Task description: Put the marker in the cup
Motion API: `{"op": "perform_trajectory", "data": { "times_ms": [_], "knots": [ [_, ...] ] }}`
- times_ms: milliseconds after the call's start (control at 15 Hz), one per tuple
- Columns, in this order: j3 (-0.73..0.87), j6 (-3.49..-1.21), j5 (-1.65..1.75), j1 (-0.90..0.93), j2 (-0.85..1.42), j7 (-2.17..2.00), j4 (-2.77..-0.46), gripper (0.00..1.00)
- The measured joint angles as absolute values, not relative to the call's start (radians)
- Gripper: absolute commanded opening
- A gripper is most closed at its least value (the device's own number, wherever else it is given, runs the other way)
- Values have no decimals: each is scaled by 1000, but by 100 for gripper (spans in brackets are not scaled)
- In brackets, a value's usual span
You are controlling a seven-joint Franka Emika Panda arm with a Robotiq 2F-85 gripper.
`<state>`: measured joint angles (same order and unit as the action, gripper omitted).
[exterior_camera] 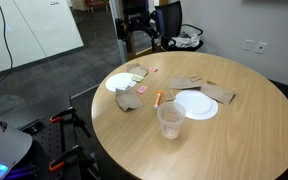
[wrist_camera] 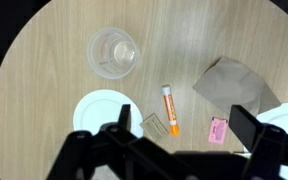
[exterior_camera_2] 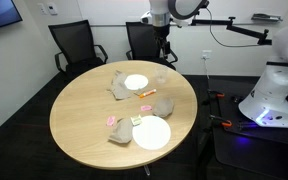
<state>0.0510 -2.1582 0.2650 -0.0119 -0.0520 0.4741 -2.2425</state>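
Bare tabletop (wrist_camera: 174, 50) lies open between cup (wrist_camera: 114, 52) and marker (wrist_camera: 170, 108). A white plate (wrist_camera: 96, 106) hems the marker's left, a brown napkin (wrist_camera: 229, 85) its right, with a paper tag (wrist_camera: 156, 124) just beside it. The cup's mouth stands clear.

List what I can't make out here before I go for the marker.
- Exterior view: the cup is too small and see-through; its outline hardly shows.
- Wrist view: one plate is cut off by the right edge and partly behind the gripper.
- Wrist view: the tan packet beside the marker has print too small to read.
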Motion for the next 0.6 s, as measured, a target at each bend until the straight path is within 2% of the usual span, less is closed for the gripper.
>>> {"op": "perform_trajectory", "data": {
  "times_ms": [600],
  "knots": [
    [33,-2446,275,-13,169,520,-2238,100]
  ]
}}
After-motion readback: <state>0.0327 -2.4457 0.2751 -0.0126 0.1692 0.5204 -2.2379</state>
